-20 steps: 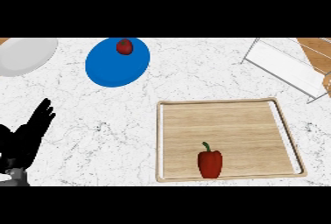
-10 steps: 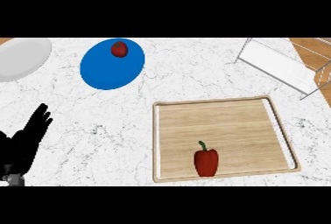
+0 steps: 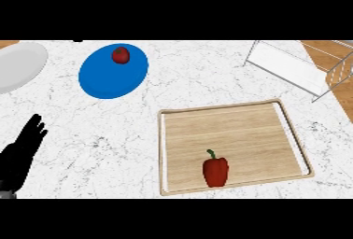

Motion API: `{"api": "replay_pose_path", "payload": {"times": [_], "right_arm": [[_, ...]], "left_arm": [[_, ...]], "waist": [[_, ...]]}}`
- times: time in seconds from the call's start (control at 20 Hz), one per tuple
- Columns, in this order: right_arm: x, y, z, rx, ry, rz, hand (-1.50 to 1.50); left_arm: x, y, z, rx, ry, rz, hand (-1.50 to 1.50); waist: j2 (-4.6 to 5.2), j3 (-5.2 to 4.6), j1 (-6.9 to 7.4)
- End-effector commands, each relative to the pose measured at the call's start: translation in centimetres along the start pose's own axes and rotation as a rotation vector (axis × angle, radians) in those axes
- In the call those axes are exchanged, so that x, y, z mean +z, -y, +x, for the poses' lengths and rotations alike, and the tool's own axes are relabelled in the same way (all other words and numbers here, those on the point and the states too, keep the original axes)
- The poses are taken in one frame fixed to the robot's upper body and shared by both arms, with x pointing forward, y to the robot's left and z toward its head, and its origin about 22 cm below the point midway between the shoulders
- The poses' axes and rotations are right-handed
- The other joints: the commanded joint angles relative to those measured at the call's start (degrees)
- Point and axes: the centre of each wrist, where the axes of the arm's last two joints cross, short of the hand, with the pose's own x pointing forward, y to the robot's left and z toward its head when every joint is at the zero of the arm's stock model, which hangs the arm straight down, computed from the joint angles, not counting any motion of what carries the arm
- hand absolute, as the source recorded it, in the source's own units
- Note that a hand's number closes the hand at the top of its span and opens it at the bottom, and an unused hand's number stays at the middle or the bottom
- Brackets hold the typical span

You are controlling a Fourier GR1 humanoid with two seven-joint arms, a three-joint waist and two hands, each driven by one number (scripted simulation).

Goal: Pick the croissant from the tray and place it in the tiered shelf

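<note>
Pepper [image 3: 215, 172] on tray [image 3: 228, 122]; left hand [image 3: 19, 156] well apart, fingers straight

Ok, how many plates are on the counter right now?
2. A blue plate sits at upper left with a small red fruit on it. A grey plate lies further left, cut off by the view's edge. More could lie outside the view.
</note>
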Motion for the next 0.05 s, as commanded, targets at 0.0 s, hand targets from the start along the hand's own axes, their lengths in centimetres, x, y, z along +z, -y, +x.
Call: {"api": "replay_pose_path", "payload": {"times": [0.0], "right_arm": [[2.92,6.58,-1.39,0.015,0.022,-0.017,-1.5]], "left_arm": [[0.96,-0.31,-0.63,-0.009,0.003,-0.001,0.0]], "waist": [[0.02,0.11,-0.2]]}}
